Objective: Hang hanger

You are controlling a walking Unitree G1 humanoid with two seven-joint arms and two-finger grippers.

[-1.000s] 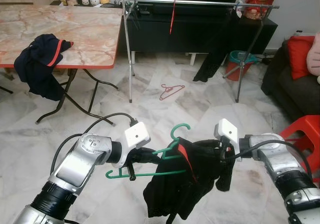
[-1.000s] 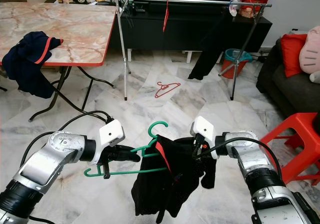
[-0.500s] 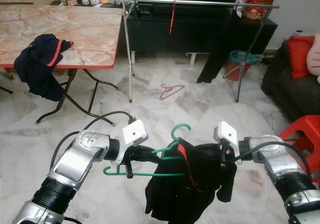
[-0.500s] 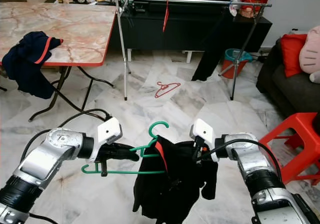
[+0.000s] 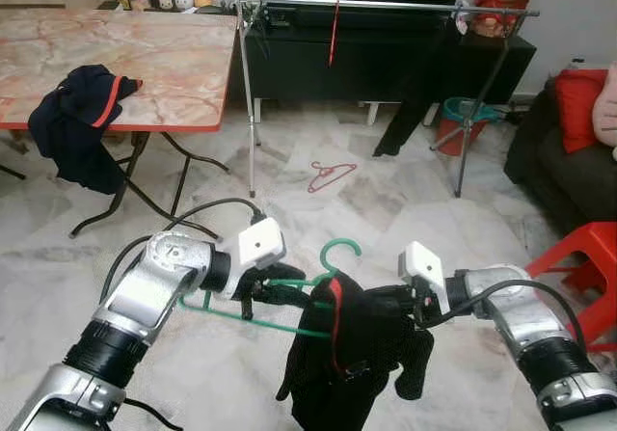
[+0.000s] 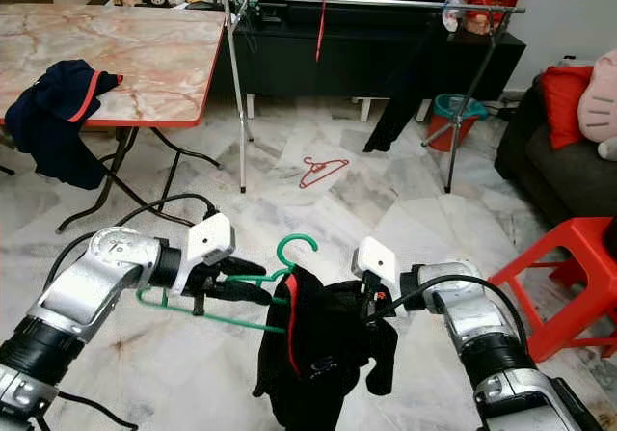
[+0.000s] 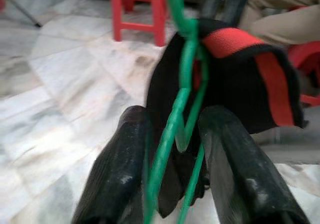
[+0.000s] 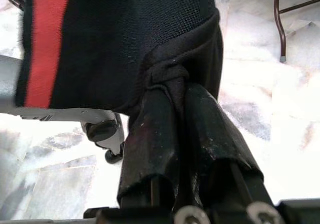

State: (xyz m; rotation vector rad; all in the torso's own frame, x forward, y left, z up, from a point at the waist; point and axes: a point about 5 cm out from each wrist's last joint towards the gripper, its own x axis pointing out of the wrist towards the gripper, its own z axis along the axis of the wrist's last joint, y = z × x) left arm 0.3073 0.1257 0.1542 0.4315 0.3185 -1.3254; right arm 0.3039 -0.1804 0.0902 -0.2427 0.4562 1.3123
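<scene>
Above a marble living-room floor, the left claw (image 5: pixel 273 288) is open around the green hanger (image 5: pixel 289 294) while the right claw (image 6: pixel 371 308) pinches the black garment (image 6: pixel 313 354) draped on it, keeping the garment steady before the clothes rail (image 5: pixel 386 7).

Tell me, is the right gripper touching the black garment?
Touching. The right wrist view shows the right gripper with its fingers pinched on a bunched fold of the black garment.

Head stereo downward; wrist close-ups
</scene>
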